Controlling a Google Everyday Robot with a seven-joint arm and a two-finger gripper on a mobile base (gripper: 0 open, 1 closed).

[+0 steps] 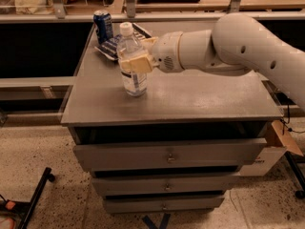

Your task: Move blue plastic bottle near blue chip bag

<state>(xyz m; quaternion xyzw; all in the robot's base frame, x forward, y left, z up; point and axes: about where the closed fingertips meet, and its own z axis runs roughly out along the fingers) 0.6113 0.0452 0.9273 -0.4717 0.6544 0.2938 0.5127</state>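
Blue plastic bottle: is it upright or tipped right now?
Upright. The blue plastic bottle has its white cap straight above its base, over the cabinet top. The pincer grips its middle.

Your gripper [135,61], clasping the bottle [134,83], hides its middle; bottle and gripper cover much of the bag [107,47] behind them.

A grey metal cabinet [205,97] with three shut drawers [167,155] stands on a speckled floor [71,175]. A dark blue soda can [103,25] stands upright at its back left corner, beyond the gripper [134,63] over the top's left half. A cardboard box [281,140] sits at the cabinet's right side
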